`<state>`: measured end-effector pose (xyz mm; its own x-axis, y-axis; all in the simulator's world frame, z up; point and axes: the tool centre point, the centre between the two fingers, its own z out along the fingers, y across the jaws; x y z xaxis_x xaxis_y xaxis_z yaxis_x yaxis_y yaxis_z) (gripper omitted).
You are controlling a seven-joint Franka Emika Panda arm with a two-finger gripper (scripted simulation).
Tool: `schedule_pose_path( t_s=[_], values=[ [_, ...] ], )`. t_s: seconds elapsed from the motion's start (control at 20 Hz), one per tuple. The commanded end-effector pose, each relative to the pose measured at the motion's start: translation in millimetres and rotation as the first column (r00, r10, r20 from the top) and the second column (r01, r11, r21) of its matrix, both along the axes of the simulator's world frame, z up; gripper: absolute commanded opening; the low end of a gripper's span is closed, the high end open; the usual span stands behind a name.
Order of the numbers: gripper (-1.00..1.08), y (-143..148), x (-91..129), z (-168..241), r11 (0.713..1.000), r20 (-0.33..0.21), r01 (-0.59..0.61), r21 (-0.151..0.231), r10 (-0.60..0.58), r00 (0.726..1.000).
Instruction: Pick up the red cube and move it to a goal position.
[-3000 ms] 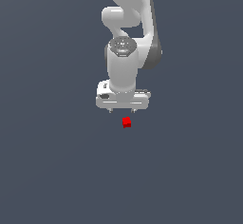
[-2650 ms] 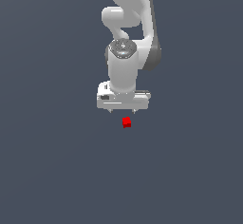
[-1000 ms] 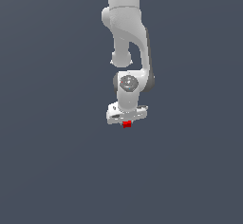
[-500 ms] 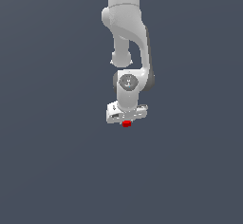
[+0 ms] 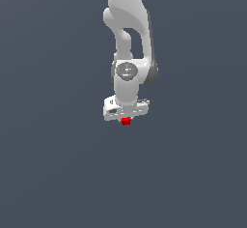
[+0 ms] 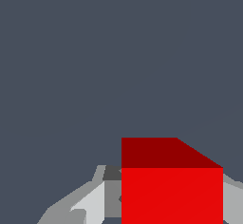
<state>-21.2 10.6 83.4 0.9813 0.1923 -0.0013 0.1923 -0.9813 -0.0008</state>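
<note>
Red cube (image 5: 126,121): seen between the fingers, just under the white gripper (image 5: 126,119)
Fingers (image 6: 90,204): grey, seemingly clamped on the cube's opposite flat faces
Handling: judged rigid, light, smooth; slipping is possible
Hold: best taken centrally on parallel sides

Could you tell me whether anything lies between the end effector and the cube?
Nothing does. In the wrist view the cube sits right between the fingers, with no gap or other thing showing; the exterior view shows it directly under the end effector.
</note>
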Motion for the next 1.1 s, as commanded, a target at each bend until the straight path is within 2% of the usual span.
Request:
schedule_pose_path(
  t_s=[0.0, 1.05],
  values=[
    [-1.0, -6, 3, 23, 1.0, 0.001, 0.0, 0.0, 0.0, 1.0],
    [-1.0, -62, 29, 249, 1.0, 0.001, -0.001, 0.001, 0.001, 1.0]
  ],
)
